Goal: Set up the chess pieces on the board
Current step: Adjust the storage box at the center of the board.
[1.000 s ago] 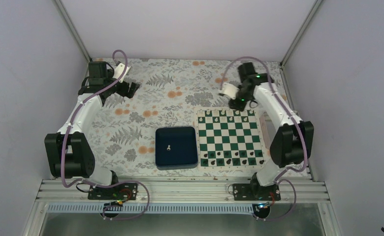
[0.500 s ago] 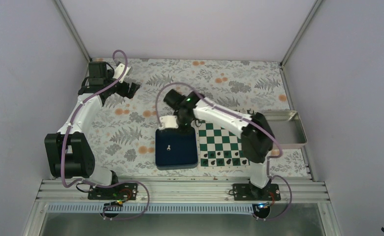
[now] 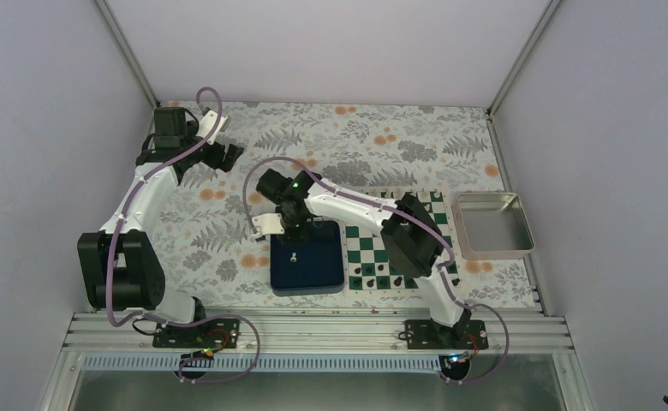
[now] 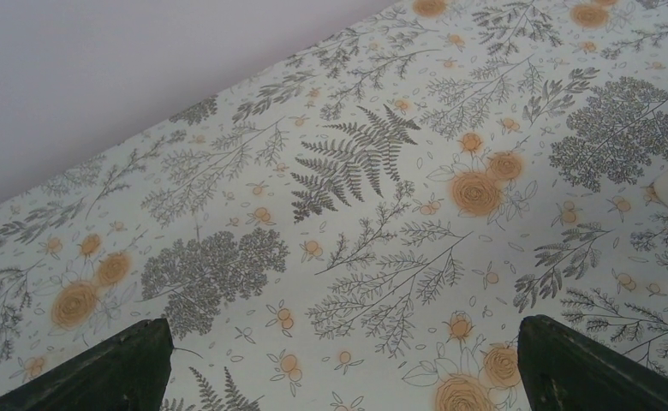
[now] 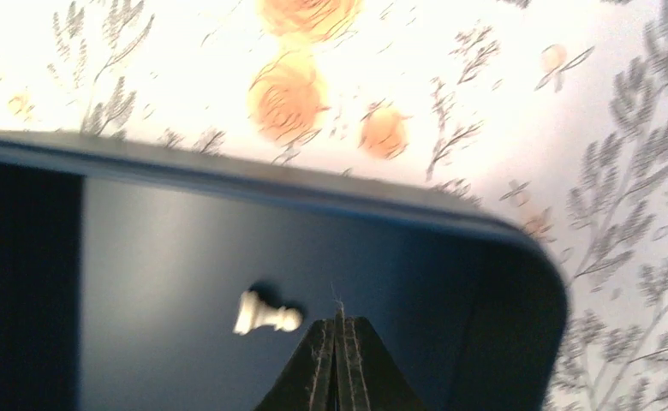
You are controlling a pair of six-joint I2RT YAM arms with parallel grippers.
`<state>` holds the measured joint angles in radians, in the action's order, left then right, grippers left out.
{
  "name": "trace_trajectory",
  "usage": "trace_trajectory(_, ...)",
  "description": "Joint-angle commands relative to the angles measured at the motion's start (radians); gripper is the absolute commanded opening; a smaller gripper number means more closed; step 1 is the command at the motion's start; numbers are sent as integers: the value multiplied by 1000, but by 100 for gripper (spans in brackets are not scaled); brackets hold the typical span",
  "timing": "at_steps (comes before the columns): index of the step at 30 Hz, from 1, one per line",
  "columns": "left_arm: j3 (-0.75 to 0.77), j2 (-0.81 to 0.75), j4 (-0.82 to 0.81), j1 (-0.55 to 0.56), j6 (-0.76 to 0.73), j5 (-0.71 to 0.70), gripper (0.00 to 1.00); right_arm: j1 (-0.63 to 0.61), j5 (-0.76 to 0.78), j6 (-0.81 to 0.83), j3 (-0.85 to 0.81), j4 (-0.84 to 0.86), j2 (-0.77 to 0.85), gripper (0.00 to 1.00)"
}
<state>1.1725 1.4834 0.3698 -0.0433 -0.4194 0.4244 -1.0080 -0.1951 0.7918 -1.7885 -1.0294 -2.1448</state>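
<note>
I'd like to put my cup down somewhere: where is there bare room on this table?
Bare cloth runs along the far side, and between the left arm and the blue tray. The metal tray is empty. Crowded: the right arm reaches across the board to the blue tray.

1. Overhead view: lit softly and evenly from above, sharp throughout, with only faint shadows.
2. Slight sheen on the metal tray point(image 3: 493, 224).
3. Left wrist view: bright and crisp, with the tablecloth point(image 4: 356, 214) print clear to the edges.
4. Right wrist view: smeared by motion blur; tablecloth washed out to near white, blue tray point(image 5: 185, 248) dark, white chess piece point(image 5: 265, 315) soft-edged.
</note>
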Motion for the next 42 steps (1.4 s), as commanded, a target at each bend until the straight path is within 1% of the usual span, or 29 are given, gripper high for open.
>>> trace_trajectory(1, 2, -34, -11, -5, -18, 30, 100, -11, 8, -15, -76, 37, -59, 4)
trace_trajectory(7, -3, -32, -15, -4, -19, 36, 100, -8, 27, -36, -131, 67, -117, 4)
trace_trajectory(14, -7, -34, -18, -4, -19, 37, 100, 13, 49, -53, -178, 102, -146, 4)
trace_trajectory(26, -10, -36, -20, -6, -21, 38, 100, 38, 75, -44, -244, 109, -192, 4)
trace_trajectory(30, -13, -35, -20, -6, -21, 36, 100, 46, 74, -43, -281, 81, -202, 4)
trace_trajectory(32, -13, -35, -20, -7, -21, 36, 100, 46, 64, -44, -291, 55, -195, 6)
trace_trajectory(36, -12, -33, -20, -8, -22, 40, 100, 44, 49, -76, -291, -6, -170, 16)
trace_trajectory(40, -8, -37, -14, -7, -21, 51, 100, 39, 13, -126, -276, -67, -135, 18)
trace_trajectory(42, -3, -42, -7, -7, -21, 62, 100, 34, 0, -158, -237, -73, -111, 22)
